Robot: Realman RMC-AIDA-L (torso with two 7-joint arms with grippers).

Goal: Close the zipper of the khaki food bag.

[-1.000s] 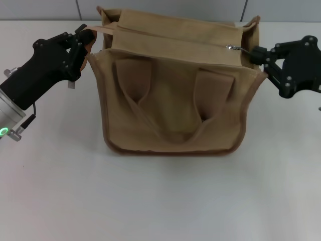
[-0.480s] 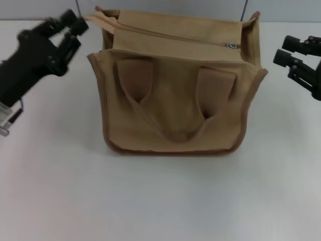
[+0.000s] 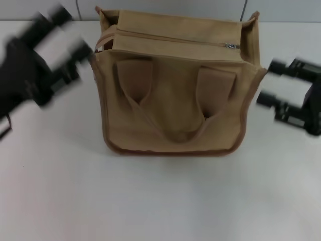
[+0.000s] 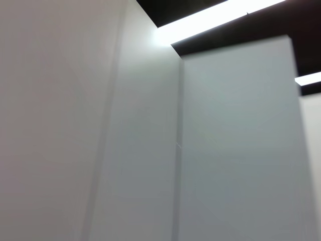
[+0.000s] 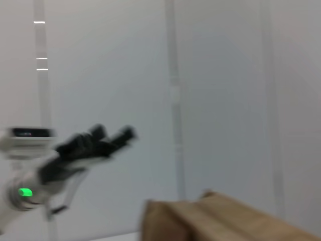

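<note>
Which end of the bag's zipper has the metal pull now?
The end toward the right gripper. The silver pull sits there on the zipper of the bag, far from the left gripper.

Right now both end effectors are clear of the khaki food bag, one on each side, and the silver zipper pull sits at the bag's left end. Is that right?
Not quite. In the head view the silver zipper pull sits near the right end of the khaki food bag, not the left. The rest holds: the left end effector and the right end effector are each clear of the bag, one on each side.

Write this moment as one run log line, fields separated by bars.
zipper: closed, pull at right end | khaki food bag: on table | left gripper: open, clear of bag | right gripper: open, clear of bag
</note>
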